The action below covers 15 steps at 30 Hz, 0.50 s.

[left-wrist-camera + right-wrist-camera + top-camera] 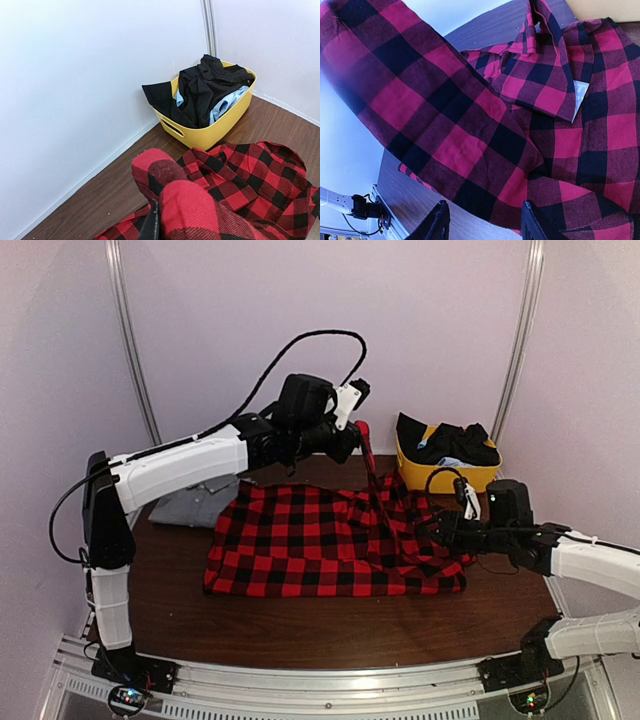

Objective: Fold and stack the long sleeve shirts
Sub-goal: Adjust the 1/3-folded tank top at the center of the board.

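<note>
Red-and-black buffalo-check flannel shirt (300, 545): mid-worktop, one sleeve lifted, clamped in closed left gripper (362, 432), fingers buried in cloth. White neck label (580, 97): nothing legible. Right gripper (486, 226): fingers apart, holding nothing. Plain grey collared shirt (195, 505): left rear edge, partly behind left arm (185, 468).

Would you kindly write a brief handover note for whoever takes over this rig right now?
Left end effector: shut on a sleeve of the flannel shirt, lifted above the table.
Right end effector: open, low over the flannel's right end.
Grey shirt: at the table's left rear, under the left arm; whether it is folded is unclear.
Done: flannel spread flat.
Left: fold the sleeve in, finish folding, stack both shirts.
</note>
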Tool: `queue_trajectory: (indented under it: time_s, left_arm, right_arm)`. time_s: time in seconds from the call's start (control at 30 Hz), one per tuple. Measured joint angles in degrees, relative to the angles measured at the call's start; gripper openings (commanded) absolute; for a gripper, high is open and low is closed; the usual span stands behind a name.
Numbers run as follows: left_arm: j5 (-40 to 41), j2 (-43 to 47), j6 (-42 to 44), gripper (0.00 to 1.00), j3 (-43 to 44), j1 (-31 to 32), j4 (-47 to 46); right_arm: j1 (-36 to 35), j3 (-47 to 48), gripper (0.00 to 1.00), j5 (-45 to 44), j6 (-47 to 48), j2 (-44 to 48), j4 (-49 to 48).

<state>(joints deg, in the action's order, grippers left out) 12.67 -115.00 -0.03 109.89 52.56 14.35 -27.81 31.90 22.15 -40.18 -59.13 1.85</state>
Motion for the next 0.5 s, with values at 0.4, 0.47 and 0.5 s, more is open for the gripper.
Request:
queue_trajectory:
  time_s: [0.4, 0.47, 0.5]
  left_arm:
    - [0.2, -0.2, 0.6, 0.00, 7.3, -0.1, 3.7]
    - [0.2, -0.3, 0.6, 0.00, 7.3, -0.1, 3.8]
    - [0.2, -0.4, 0.6, 0.00, 7.3, -0.1, 3.8]
  right_arm:
    - [-5.7, -6.8, 0.48, 0.9, -0.3, 4.0, 0.0]
    - [-6.6, -7.1, 0.48, 0.3, -0.3, 6.3, 0.0]
    - [-7.0, -7.2, 0.48, -0.2, -0.3, 7.5, 0.0]
